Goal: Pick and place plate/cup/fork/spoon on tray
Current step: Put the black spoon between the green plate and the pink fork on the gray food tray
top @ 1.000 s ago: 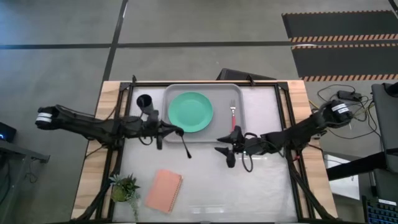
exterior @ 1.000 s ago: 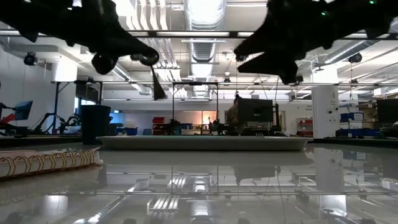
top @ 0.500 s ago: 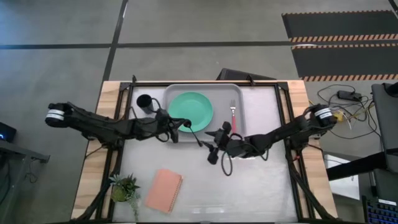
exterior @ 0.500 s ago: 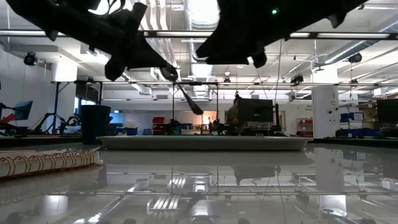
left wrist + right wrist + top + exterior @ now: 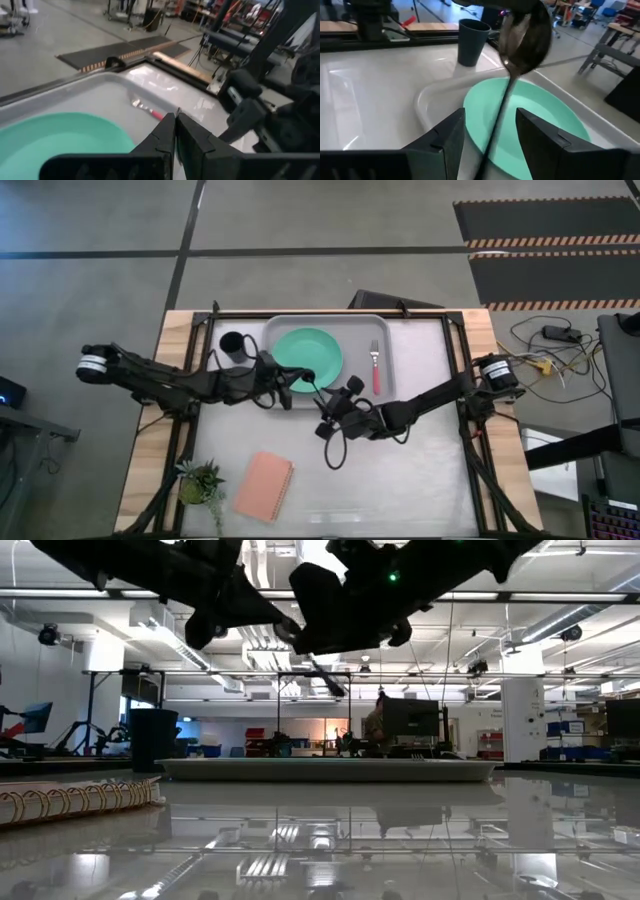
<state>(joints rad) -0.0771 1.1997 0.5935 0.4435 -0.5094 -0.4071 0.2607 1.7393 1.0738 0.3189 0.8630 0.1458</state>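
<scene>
1. Two pieces down on the tray (image 5: 385, 330) at upper centre of the high view: the plate (image 5: 306, 358) on its left part, the fork (image 5: 375, 367) near its right edge.
2. Off the tray, just left of its upper-left corner: the cup (image 5: 232, 344), upright on the table.
3. In the air over the tray's lower edge, below the plate: the spoon (image 5: 525, 40), pinched by the left gripper (image 5: 175, 132) with fingers pressed together.
4. Facing it from the right at centre frame: the right gripper (image 5: 490, 130), fingers spread, nothing clamped.
5. Key relation: spoon's long axis straight out from the left gripper into the gap between the right fingers (image 5: 445, 142); bowl on the far side, up past the fingertips, handle between them with no visible contact on either side.
6. Likely a handover in hand: right fingers to close on the handle, then the left to let go.
7. Risk: a drop onto the plate if released early.
</scene>
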